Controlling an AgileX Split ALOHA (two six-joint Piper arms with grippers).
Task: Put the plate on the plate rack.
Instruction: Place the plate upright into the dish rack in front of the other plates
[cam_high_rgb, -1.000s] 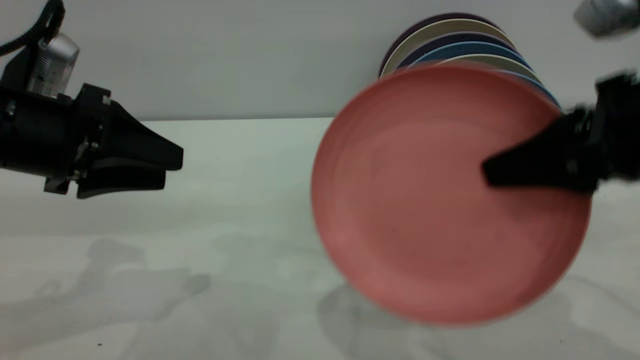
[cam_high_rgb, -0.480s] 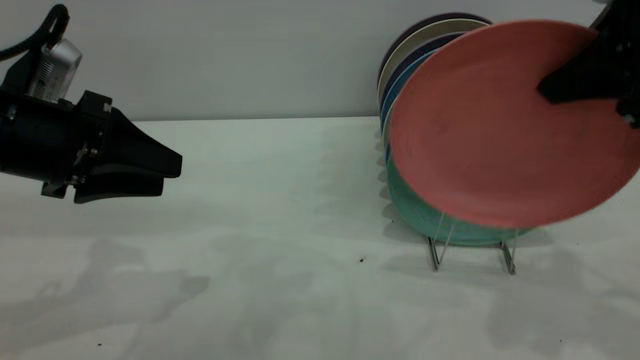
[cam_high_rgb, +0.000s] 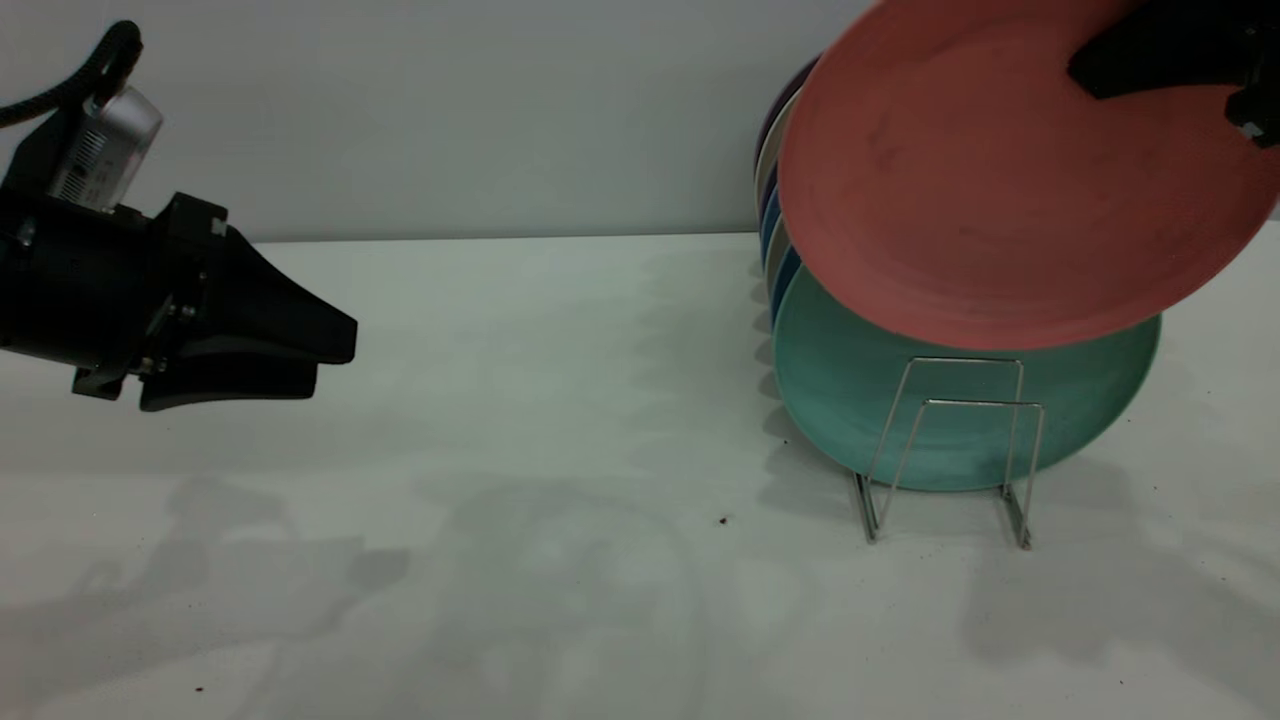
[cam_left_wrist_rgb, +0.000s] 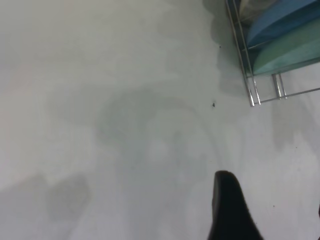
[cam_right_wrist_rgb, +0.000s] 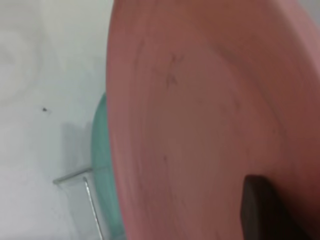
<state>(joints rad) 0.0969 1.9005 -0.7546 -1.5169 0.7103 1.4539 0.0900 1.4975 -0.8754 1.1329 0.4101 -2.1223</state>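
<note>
The salmon-pink plate (cam_high_rgb: 980, 190) hangs tilted in the air at the upper right, above and just in front of the silver wire plate rack (cam_high_rgb: 950, 440). My right gripper (cam_high_rgb: 1085, 60) is shut on the plate's upper right rim, with one dark finger across its face. In the right wrist view the plate (cam_right_wrist_rgb: 210, 115) fills the picture, my finger (cam_right_wrist_rgb: 260, 205) lies on it, and a rack wire (cam_right_wrist_rgb: 90, 195) shows below. My left gripper (cam_high_rgb: 315, 360) hovers open and empty at the far left. Its finger (cam_left_wrist_rgb: 227, 205) shows over bare table.
A teal-green plate (cam_high_rgb: 860, 400) stands in the rack behind the two front loops. Behind it stand several more plates (cam_high_rgb: 770, 200), blue, cream and dark. The left wrist view shows the rack's end (cam_left_wrist_rgb: 250, 75) with teal and blue plates (cam_left_wrist_rgb: 285, 50). A white table (cam_high_rgb: 560, 400) lies between the arms.
My right gripper has carried the pink plate from low in front of the rack up and to the right, above it. The teal plate and front loops now show. The left arm barely moved.
</note>
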